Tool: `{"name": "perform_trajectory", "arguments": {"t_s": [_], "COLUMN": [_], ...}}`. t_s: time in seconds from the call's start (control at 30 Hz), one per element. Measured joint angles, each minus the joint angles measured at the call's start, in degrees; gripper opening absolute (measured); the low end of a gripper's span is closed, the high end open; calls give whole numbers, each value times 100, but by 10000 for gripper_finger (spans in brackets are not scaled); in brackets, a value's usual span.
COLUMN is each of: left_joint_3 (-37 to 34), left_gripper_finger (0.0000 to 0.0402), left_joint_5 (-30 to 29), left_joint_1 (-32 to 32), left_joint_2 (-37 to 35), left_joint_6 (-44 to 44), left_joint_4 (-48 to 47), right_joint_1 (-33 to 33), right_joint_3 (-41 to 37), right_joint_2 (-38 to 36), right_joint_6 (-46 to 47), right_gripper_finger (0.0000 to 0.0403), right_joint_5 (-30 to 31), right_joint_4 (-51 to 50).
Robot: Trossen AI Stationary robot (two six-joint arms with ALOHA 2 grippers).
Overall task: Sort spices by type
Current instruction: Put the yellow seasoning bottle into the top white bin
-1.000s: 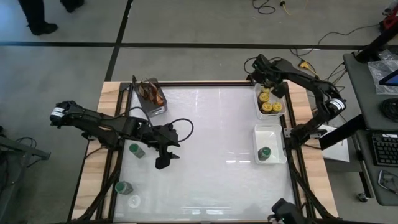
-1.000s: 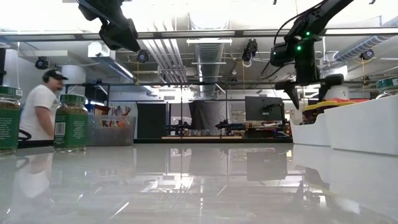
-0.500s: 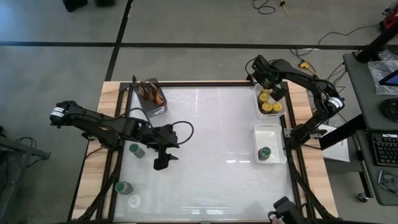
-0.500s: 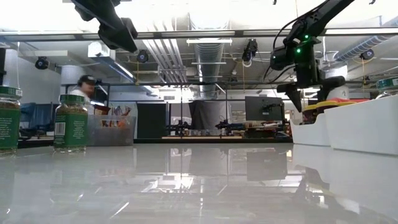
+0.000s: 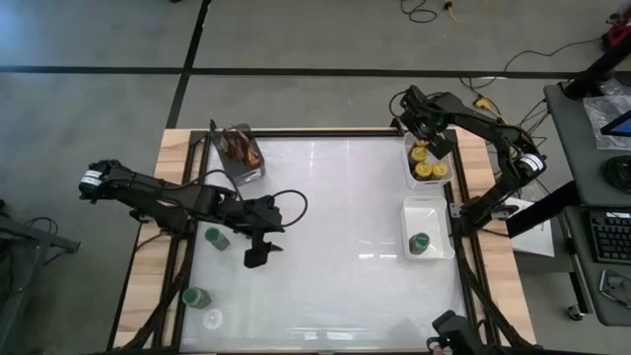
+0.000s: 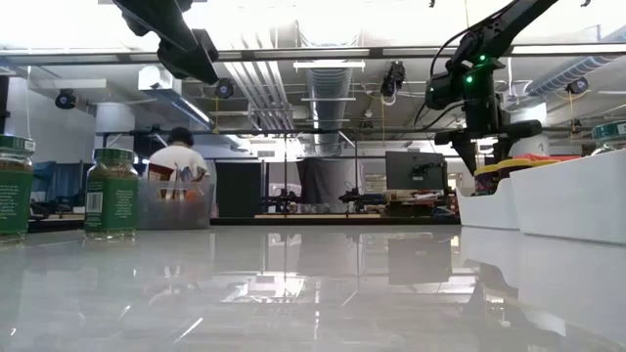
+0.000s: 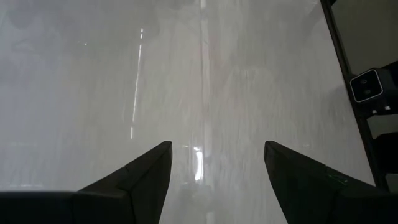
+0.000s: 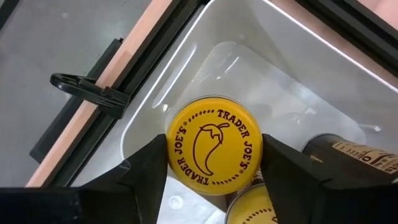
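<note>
Right pincer [image 8: 211, 155], upper right of high view: straddling a round yellow-lidded clear spice jar [image 8: 213, 145] in white rectangular tray [image 8: 186, 62], grip uncertain. Left pincer [image 7: 214, 168]: released above worktop [image 7: 93, 93].

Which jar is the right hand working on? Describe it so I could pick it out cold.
Start at the far white tray on the table's right edge, the one holding yellow-lidded jars. The right hand sits over its far end, fingers either side of one yellow-lidded jar. Unlike its neighbours, this jar sits between the fingers.
</note>
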Motion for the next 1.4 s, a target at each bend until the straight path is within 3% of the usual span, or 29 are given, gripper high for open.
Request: {"name": "perform_trajectory", "arguments": {"t_s": [0.23,0.47,0.73,1.0,1.17,1.4], "left_joint_3": [-4,-4,-4,-4,-4,-4], "left_gripper_finger": [239,239,239,239,239,239], "left_joint_5": [0,2,2,9,22,17], "left_joint_1": [0,0,0,-17,-90,-117], "left_joint_2": [0,0,0,0,0,0], "left_joint_6": [-57,-58,-79,-131,-256,-289], "left_joint_4": [-24,-21,-4,15,15,9], "right_joint_1": [-107,-100,216,348,348,255], "right_joint_3": [83,171,118,116,113,-110], "right_joint_2": [14,-41,-95,-164,-233,-869], "right_joint_6": [-940,-2519,-3615,-3209,-2491,-2380], "right_gripper_finger": [228,223,219,222,221,223], "right_joint_5": [-41,44,183,543,721,1007], "right_joint_4": [-2,-209,-681,-724,-1038,-1150]}}
